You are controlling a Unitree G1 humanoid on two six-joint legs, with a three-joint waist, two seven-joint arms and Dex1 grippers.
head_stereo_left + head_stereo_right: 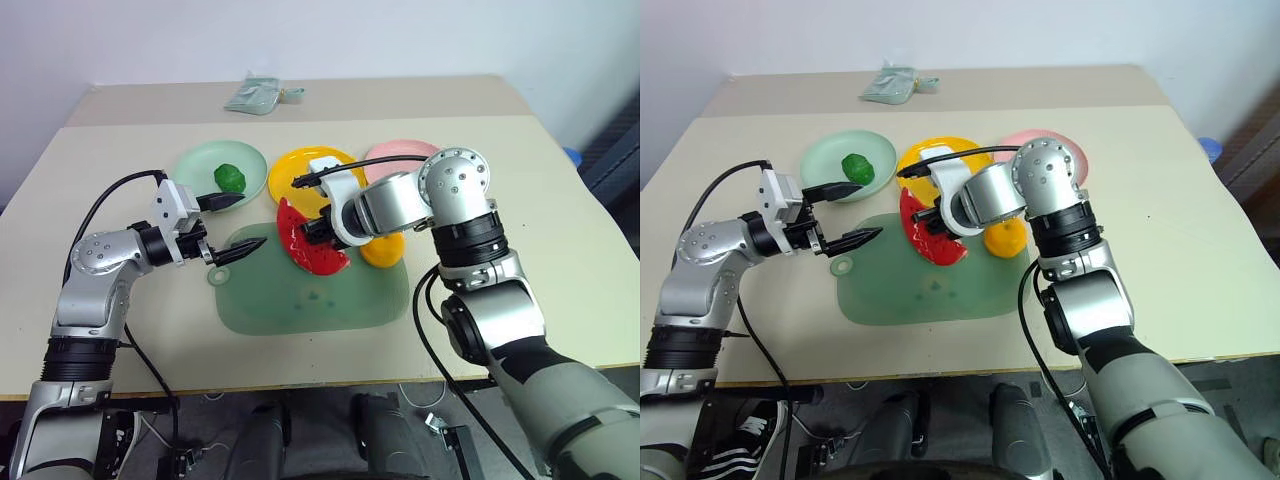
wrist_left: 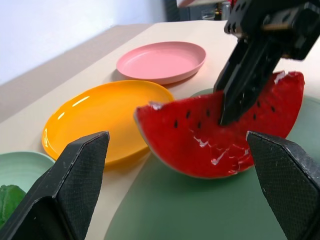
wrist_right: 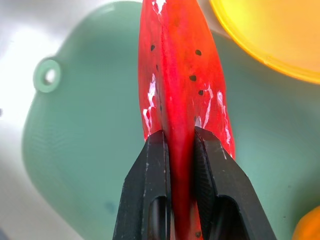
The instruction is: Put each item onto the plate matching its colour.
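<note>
Right wrist view: the right gripper (image 3: 181, 145) has its two black fingers (image 3: 150, 175) clamped on the thin edge of the red wedge (image 3: 177, 75), a watermelon slice with dark seed specks. Behind it lies the green mat (image 3: 85, 165) with a round hole at one corner, and the yellow plate (image 3: 270, 35) fills the upper right corner of that frame. A bit of the orange (image 3: 310, 227) shows at the lower right.

In the left wrist view, the left gripper (image 2: 182, 165) has its jaws wide apart and empty, one finger at each lower corner. Between them sits the wedge on its curved rind over the mat, pinched from above by the right gripper.

In the left eye view, the wedge sits at frame centre, at the mat's upper edge, just below the yellow plate. The orange (image 1: 383, 248) lies on the mat just right of the wedge, partly under the right arm. The left gripper hovers at centre left, over the mat's left corner. The leafy lump (image 1: 229, 178) rests on the mint plate (image 1: 195, 165), upper left of centre. The pink plate (image 1: 400, 152) is to the right of the yellow one, touching it. All stand on a beige table (image 1: 120, 330).
</note>
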